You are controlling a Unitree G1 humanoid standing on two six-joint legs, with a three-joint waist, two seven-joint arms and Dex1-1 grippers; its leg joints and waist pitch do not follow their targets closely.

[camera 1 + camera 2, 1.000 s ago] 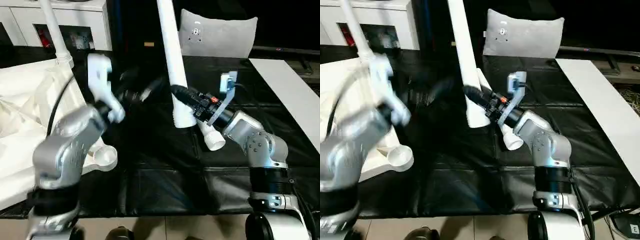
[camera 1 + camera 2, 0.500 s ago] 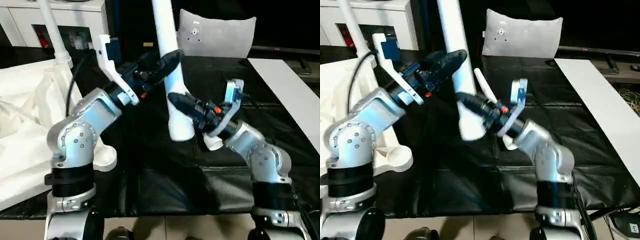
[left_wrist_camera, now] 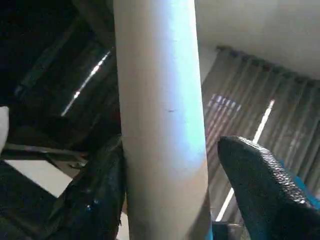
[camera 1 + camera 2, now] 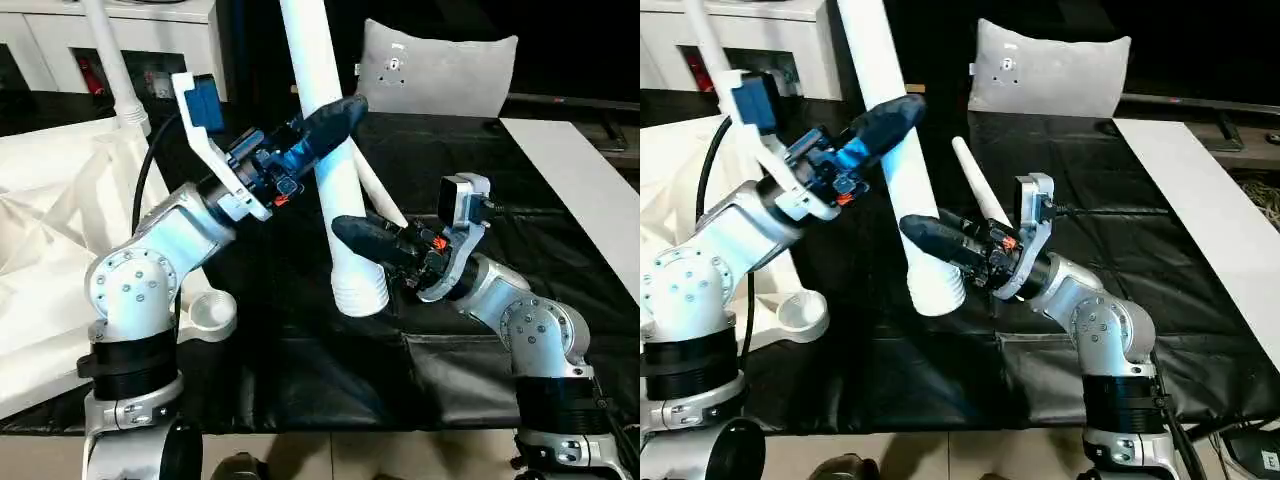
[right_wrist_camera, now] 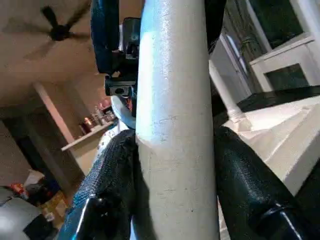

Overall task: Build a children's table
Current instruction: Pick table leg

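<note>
Two grippers were set on one white tube leg, which was held steeply upright above the black-covered work table, its threaded collar lowermost and clear of the cloth. The right gripper was clamped on the leg just above the collar, both pads pressed to the tube in the right wrist view. The left gripper was placed higher up; in the left wrist view one finger was seen against the tube while the other stood slightly off it, so a full hold there could not be confirmed.

The white tabletop lay upside down to the robot's left, a round corner socket open at its near corner and one leg already standing in a far corner. A second loose leg lay on the cloth behind the right gripper.

Most of the risk was judged to lie in the handover. If the right gripper were released before the left had closed fully, the smooth tapered tube could slide down through the fingers and strike the cloth. With a long length overhanging the upper grip, the leg could also swing and knock the standing leg, or be brought to the socket tilted, so that the thread would be crossed.
</note>
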